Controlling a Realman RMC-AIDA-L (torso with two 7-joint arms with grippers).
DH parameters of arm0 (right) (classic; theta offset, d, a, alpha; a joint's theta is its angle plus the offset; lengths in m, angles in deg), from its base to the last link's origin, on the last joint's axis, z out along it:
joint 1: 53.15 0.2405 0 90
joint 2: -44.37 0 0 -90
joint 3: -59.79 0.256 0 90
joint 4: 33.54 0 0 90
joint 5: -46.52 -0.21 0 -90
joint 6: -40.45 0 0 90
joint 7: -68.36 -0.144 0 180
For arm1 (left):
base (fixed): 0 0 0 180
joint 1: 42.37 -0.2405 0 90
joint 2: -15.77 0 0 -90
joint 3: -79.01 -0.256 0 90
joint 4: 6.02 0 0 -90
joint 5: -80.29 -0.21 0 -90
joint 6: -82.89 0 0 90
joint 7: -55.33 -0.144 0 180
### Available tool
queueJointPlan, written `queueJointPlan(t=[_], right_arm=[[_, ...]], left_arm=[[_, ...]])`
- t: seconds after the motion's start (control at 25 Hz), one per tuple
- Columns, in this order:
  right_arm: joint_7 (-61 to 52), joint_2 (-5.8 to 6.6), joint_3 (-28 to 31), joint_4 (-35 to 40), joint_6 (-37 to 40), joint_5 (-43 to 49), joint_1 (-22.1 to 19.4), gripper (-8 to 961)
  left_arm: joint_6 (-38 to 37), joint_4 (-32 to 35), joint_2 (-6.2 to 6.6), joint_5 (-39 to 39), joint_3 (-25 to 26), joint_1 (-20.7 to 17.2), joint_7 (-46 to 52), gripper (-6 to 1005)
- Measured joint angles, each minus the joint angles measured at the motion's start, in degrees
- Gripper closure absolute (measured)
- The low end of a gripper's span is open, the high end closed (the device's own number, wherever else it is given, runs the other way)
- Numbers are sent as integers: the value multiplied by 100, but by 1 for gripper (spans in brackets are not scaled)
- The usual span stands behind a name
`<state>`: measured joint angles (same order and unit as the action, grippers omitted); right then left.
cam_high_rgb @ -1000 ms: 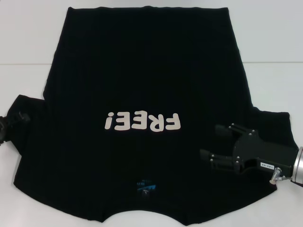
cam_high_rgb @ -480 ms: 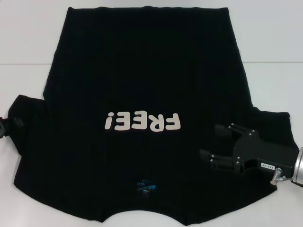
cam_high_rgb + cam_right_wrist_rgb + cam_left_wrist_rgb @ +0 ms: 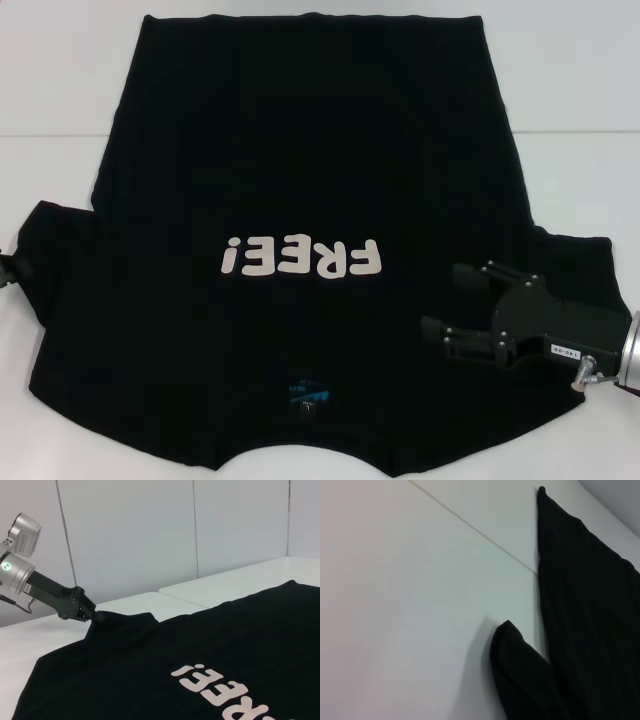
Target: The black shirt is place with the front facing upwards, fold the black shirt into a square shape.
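The black shirt (image 3: 300, 150) lies flat and face up on the white table (image 3: 570, 90), collar towards me, its "FREE!" lettering (image 3: 300, 258) upside down. My right gripper (image 3: 450, 300) is open over the cloth where the right sleeve (image 3: 575, 265) meets the body, with nothing between its fingers. My left gripper (image 3: 6, 270) barely shows at the picture's left edge, against the tip of the left sleeve (image 3: 55, 250). The right wrist view shows that left gripper (image 3: 92, 614) touching the sleeve's corner (image 3: 120, 622). In the left wrist view the left sleeve (image 3: 520, 680) casts a shadow on the table.
A seam (image 3: 580, 132) runs across the white table behind the sleeves. Bare table lies left, right and beyond the hem (image 3: 310, 16). The shirt's near edge lies just inside the bottom of the head view. A pale wall (image 3: 150, 530) stands behind the table.
My left gripper has been closing on the tip of the left sleeve, almost out of the head view. The right gripper and the shirt have stayed put.
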<state>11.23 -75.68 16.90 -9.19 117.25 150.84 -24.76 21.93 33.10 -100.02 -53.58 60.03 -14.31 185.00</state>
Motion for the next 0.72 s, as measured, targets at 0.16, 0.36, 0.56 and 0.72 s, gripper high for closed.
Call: queueJointPlan(t=[0.16,0.36,0.56,0.72], right_arm=[[0,0,0,0,9,0,0,28],[0,0,0,0,11,-31,8,28],[0,0,0,0,11,-78,9,28],[0,-2,0,0,11,-79,17,28]], left_arm=[[20,10,-4,0,0,-2,-5,897],[72,136,-5,0,2,-18,-10,944],[91,397,4,1,49,-28,-9,972],[72,555,26,1,49,-12,20,972]])
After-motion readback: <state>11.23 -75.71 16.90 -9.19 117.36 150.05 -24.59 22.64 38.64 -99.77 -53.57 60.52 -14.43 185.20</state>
